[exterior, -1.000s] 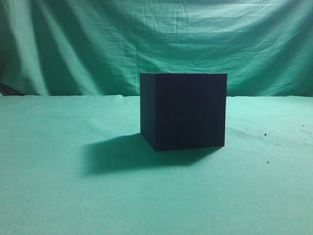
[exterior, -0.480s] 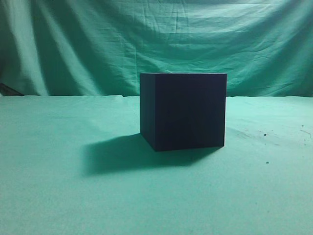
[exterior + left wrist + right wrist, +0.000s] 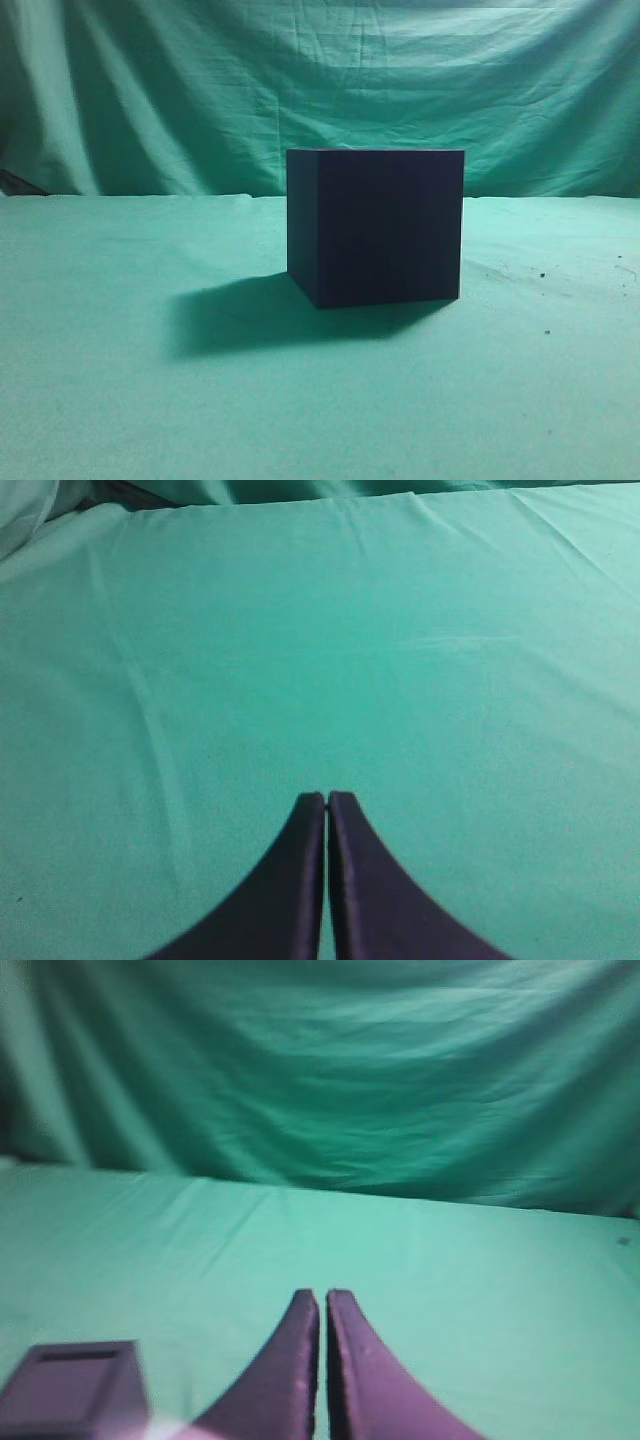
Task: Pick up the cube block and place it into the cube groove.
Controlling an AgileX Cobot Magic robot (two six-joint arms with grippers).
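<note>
Both of my grippers are pressed closed on nothing, fingertips meeting with only a hairline seam between them. My left gripper enters its wrist view from 6 o'clock, two dark tapered fingers pointing toward 12 over bare green cloth creased with faint folds; no object lies in that view.

At the centre of the exterior view, the cube groove stands upright on the green-draped table, a matte navy-black box with sharp edges, one narrow side face turned toward 9 o'clock and its broad face toward the camera. Its shadow spreads across the cloth toward 8 o'clock. A wrinkled green backdrop hangs behind it. Neither arm shows in this view, and the top of the box cannot be seen from this height.

My right gripper rises likewise from 6 o'clock in its wrist view, fingers sealed together above the cloth. The cube groove, dark purple and blurred, rests on the table at about 8 o'clock from my right fingertips, near them but apart, cut off by the bottom edge. Its upper face shows a darker square set inside a paler rim.
</note>
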